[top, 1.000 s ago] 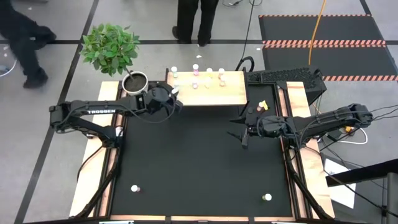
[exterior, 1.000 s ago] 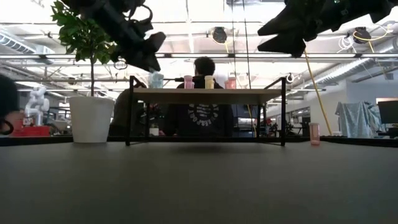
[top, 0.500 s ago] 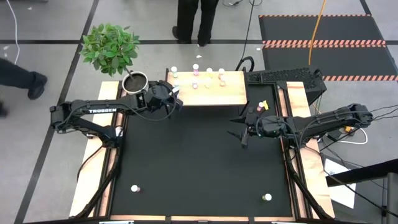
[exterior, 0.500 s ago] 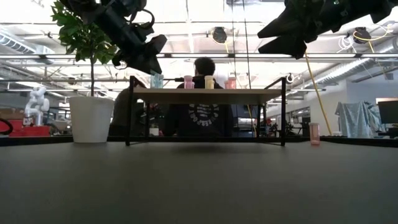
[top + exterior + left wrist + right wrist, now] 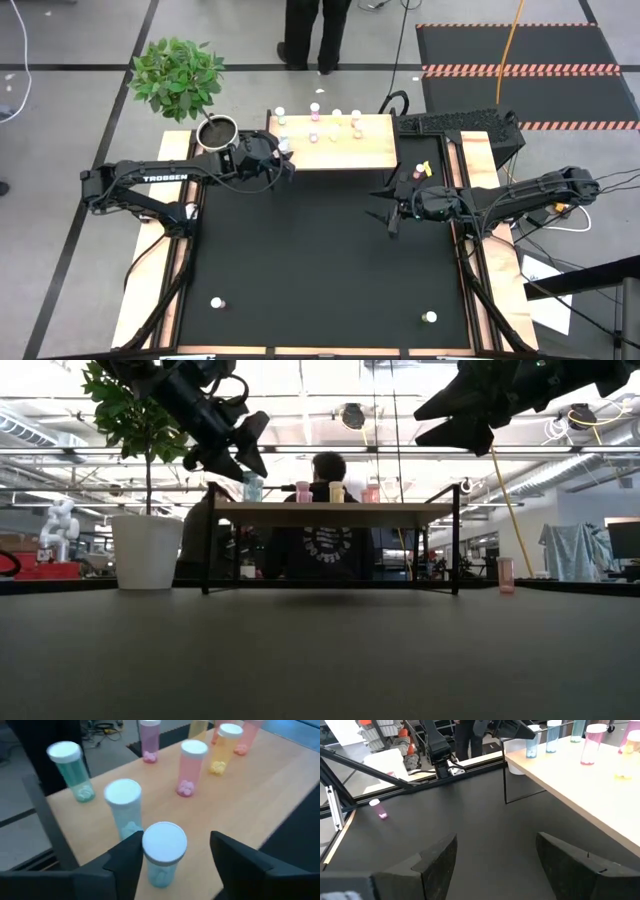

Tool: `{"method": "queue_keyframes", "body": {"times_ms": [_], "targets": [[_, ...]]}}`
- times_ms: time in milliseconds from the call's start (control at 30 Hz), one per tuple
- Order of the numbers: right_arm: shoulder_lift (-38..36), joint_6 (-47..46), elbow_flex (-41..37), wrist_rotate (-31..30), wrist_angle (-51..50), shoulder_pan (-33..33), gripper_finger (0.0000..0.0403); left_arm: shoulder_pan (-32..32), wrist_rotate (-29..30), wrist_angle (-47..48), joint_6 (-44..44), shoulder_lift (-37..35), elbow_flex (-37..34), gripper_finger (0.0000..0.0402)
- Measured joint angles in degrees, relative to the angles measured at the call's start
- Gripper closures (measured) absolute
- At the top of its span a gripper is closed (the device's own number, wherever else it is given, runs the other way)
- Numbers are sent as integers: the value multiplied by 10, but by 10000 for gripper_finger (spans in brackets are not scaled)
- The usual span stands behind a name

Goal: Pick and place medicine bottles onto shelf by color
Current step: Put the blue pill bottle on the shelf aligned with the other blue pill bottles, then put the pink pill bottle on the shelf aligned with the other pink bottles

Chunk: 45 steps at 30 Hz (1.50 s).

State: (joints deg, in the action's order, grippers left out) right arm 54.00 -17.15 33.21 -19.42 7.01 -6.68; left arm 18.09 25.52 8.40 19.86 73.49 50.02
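Observation:
The light wood shelf [image 5: 370, 150] stands at the table's far edge with several medicine bottles upright on it: pink [image 5: 191, 767], yellow [image 5: 223, 747] and teal [image 5: 71, 767]. At its left end my left gripper [image 5: 176, 839] is open, its fingers on either side of a teal-blue, white-capped bottle [image 5: 163, 851] that stands on the shelf top. In the low view this gripper [image 5: 238, 448] hangs over the shelf's left end. My right gripper [image 5: 386, 210] hovers open above the table's right middle, with nothing between its fingers [image 5: 437, 857]. My left gripper comes slanting down over the shelf's left end. One finger [image 5: 127, 857] shows right beside the teal bottle's cap [image 5: 150, 845], and I cannot tell whether it touches. The other finger [image 5: 232, 857] stands plainly apart. The bottle stands upright on its base on the shelf.
Loose bottles stand on the black table at the near left [image 5: 217, 301] and near right [image 5: 430, 318], with one more by the right arm [image 5: 421, 172]. A white pot [image 5: 146, 550] with a plant sits left of the shelf. People stand beyond the far edge.
My left gripper has opened over the shelf's left end: the low view shows its fingertips spread apart where they were close together. It has stayed in place with a slight turn. The teal bottle stands on the shelf. The right arm has kept still.

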Motion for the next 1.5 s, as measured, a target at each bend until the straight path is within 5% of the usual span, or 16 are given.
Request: {"method": "queue_keyframes", "body": {"times_ms": [767,1033,1167,1300,1500], "targets": [[0,-34,0,3,0,-2,138,-6,-30,7,-6,-20,14,153],[-1,-113,0,3,-25,-2,138,-18,-30,206,-17,-97,97,137],[-5,-139,0,18,-32,-2,138,-61,-57,369,9,-120,155,138],[-15,-157,0,18,-30,-2,138,-140,-148,487,76,-124,177,152],[-30,-194,0,17,-26,-2,138,-327,-198,550,221,-123,150,171]]}}
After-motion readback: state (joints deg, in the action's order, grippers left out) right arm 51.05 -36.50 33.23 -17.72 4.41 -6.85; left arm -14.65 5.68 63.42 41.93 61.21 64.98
